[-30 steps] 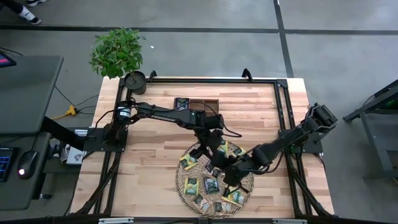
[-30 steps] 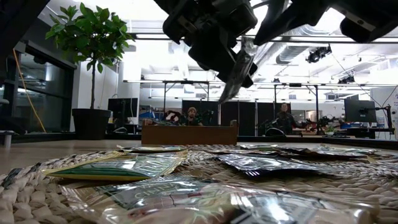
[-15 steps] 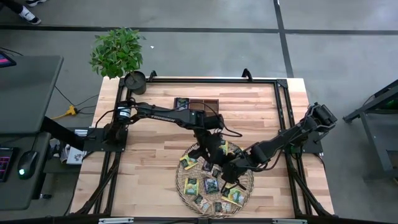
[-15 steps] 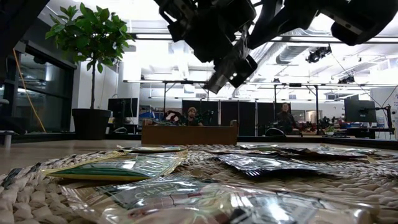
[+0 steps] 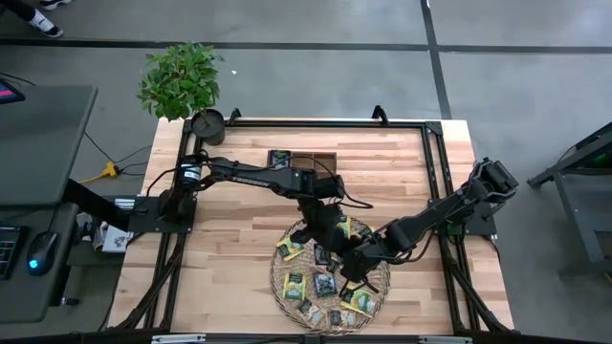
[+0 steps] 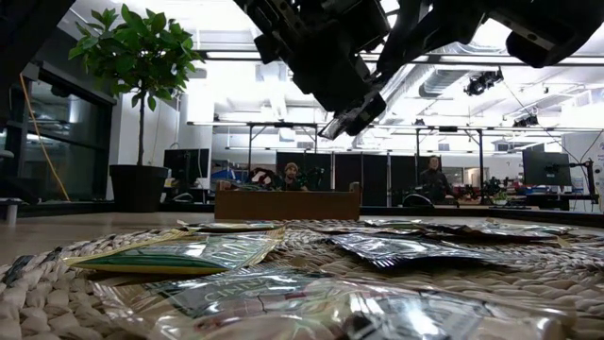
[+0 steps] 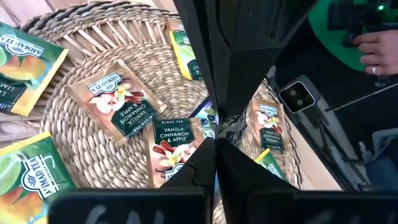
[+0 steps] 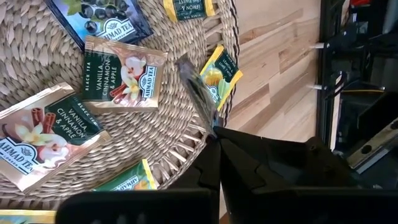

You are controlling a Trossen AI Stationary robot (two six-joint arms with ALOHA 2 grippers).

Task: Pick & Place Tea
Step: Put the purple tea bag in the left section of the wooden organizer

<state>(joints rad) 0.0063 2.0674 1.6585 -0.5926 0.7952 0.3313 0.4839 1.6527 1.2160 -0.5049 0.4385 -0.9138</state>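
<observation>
Though mostly lying flat across the round woven tray (image 5: 283, 287) at the near middle of the counter (image 5: 229, 248), not all down, these tea sachets (image 5: 323, 284). Up off the weave and seen edge-on, one sachet (image 8: 198, 92), pinched by the right gripper (image 8: 216, 134), jaws closed tight on its edge over the tray's right side. Just left and farther back, hovering over the tray's far part, the left gripper (image 7: 216, 144), jaws pressed tip to tip; cannot tell whether anything is caught between. Green, yellow and vanilla-cinnamon wrappers spread below both. At the far middle, a wooden box (image 5: 304, 161) with a dark packet (image 5: 280, 158) in its left compartment. Off the far-left corner, a potted plant (image 5: 182, 81).
</observation>
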